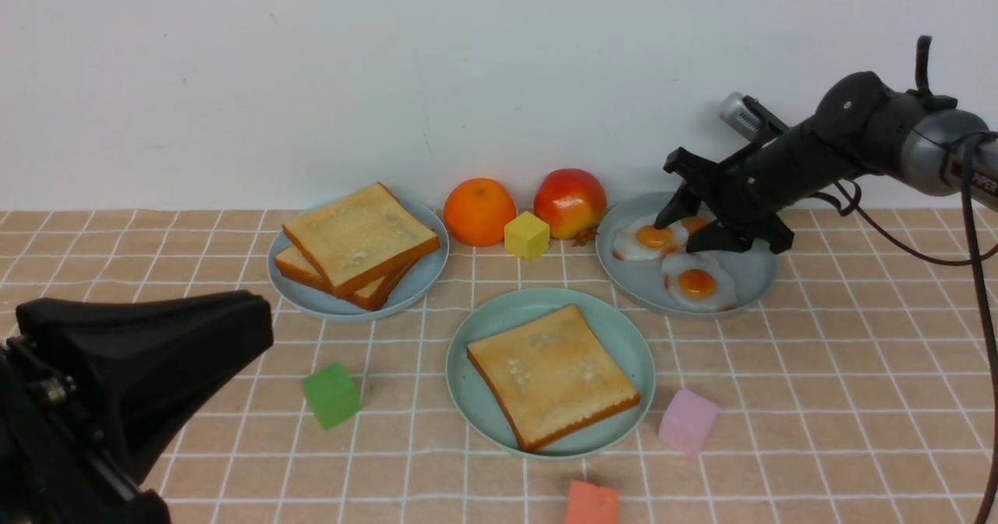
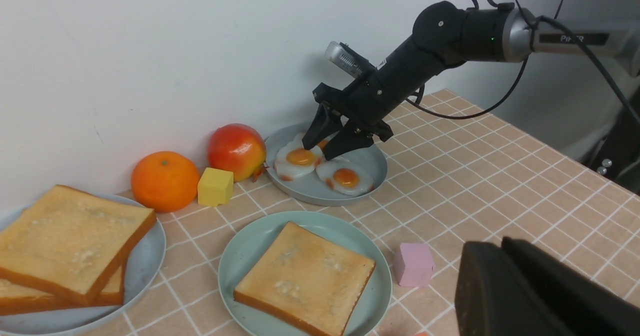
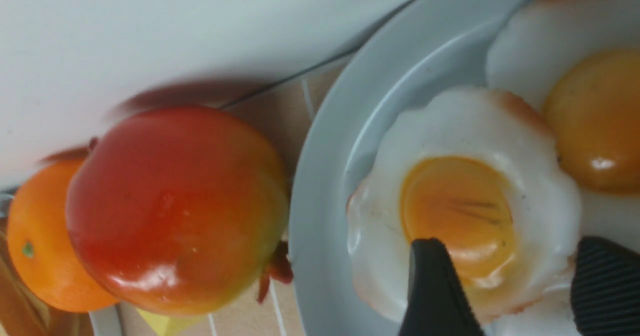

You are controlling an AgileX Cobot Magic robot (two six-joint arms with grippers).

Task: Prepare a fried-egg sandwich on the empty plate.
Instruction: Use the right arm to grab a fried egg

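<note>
Building the fried-egg sandwich has, by our reading, only reached its base. One toast slice lies flat on the mint-green plate, with no egg and no second slice on it. That plate sits on the worktop nearer the robot than the right tool and off to that tool's left, apart from it.

The right tool hangs low over a grey-blue plate with its jaws spread. One finger stands on either side of the yolk of a fried egg. In the right wrist view the fingers reach down at the edge of the white, but we cannot tell whether they touch it, and they pinch nothing yet. A second egg lies on the same plate, just on the robot's side of the tool, and another yolk shows beside the fingers.

Leftward from the tool, along the wall, come an apple, a yellow cube and an orange. Beyond them two more toast slices are stacked on another grey-blue plate.

The left tool is far off on that side, close to the robot, its jaws pressed together and holding nothing.

What we judge is left to do is closing on the egg, laying it on the toast and capping it with a slice from the stack.
</note>
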